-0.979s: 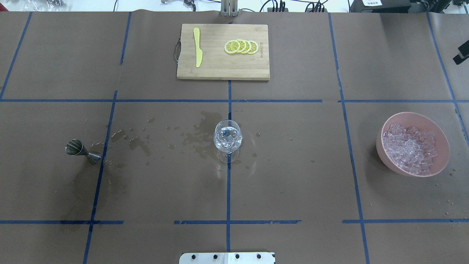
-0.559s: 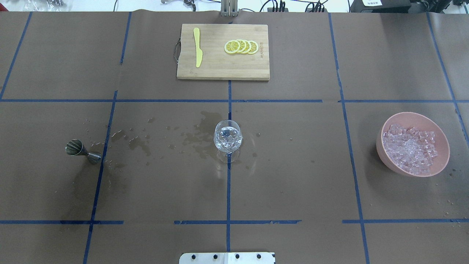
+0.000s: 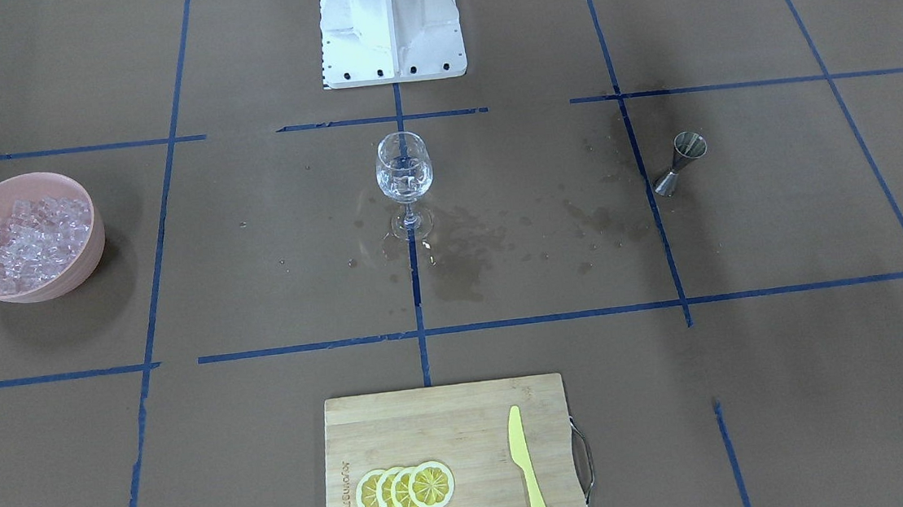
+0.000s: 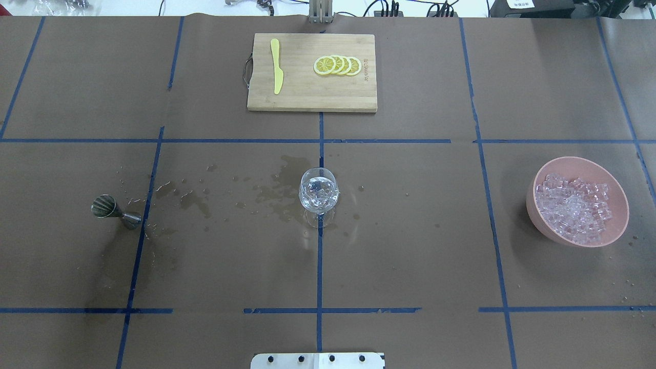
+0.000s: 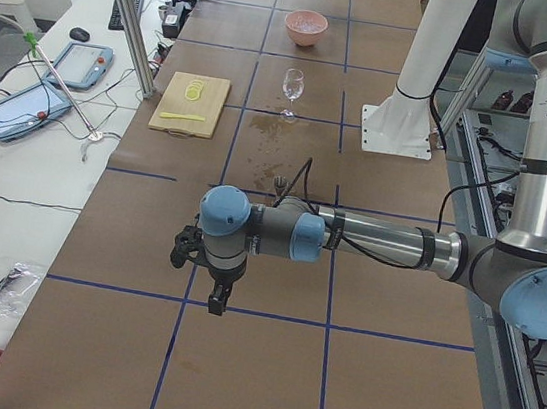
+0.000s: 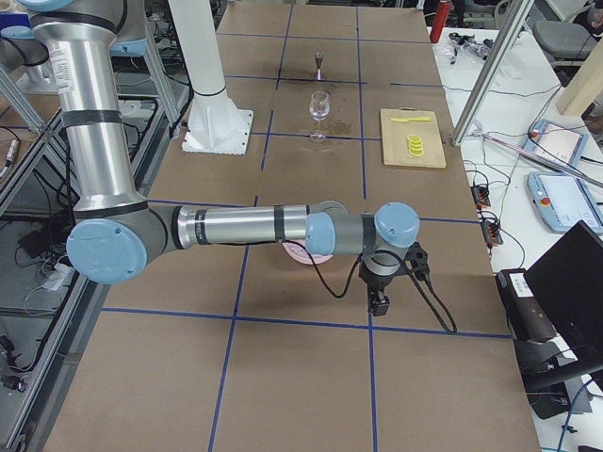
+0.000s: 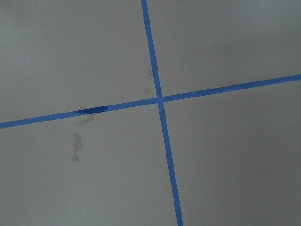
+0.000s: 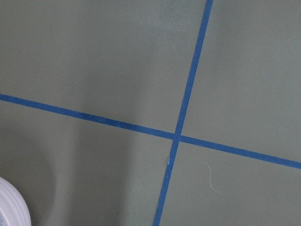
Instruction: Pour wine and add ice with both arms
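Distance governs the next move: both claws hang over the table's ends, well apart from the wine glass [image 4: 318,193] in the middle of the overhead view. The left claw [image 5: 218,303] shows only in the left-end view, pointing down over a blue tape cross. The right claw [image 6: 380,303] shows only in the right-end view, also pointing down. I cannot tell whether either is wide or narrow, and neither wrist camera catches its own fingers.

With the glass as the dial's centre in the overhead view, the steel jigger [image 4: 115,211] stands upright at 9 o'clock, well apart. The pink bowl [image 4: 581,165] sits at 3 o'clock, heaped with ice [image 4: 573,207], and the wooden cutting board [image 4: 307,100] lies at 12 o'clock. A few clear cubes sit inside the glass. The wine [image 3: 404,182], if that is what pools among them, is too colourless to tell from the ice.

The right claw is much the nearer to the bowl. In the right-end view the bowl peeks out from under the forearm at about 10 o'clock of that claw, and its rim shows at 7 o'clock in the right wrist view. The jigger lies on the left arm's side, beyond the left claw toward the glass. Judging by what the glass holds, pouring and icing look done; any further cube would fall to the right arm.
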`<state>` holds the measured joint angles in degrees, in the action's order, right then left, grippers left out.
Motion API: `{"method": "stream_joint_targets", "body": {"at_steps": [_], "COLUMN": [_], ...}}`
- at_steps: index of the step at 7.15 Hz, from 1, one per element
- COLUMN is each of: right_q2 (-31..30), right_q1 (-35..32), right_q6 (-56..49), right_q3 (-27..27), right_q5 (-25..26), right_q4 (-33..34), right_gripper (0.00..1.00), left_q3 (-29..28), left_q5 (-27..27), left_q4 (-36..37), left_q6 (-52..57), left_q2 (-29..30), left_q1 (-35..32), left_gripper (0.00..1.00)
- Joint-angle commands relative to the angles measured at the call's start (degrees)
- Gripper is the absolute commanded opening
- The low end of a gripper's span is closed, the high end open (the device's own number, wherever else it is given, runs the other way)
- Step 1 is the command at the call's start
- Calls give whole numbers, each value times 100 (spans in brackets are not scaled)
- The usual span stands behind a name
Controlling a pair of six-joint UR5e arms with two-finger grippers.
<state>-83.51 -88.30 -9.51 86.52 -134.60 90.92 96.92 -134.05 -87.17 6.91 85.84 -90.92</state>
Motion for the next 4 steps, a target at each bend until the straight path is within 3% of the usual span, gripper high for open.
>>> {"method": "stream_joint_targets", "body": {"at_steps": [1, 4], "right_q2": [-262, -411], "right_q1": [-143, -328], "right_q6": [11, 19], "right_q3": [-13, -39], "right_q5": [-57, -128], "right_q4": [-163, -163], "right_gripper": [100, 100], "left_q3": [-58, -68], "left_q5": [-34, -34], "left_q4": [7, -2], "left_q6": [-41, -513], "left_q2": [64, 99], "left_q1": [13, 13], "left_gripper": [100, 100]}}
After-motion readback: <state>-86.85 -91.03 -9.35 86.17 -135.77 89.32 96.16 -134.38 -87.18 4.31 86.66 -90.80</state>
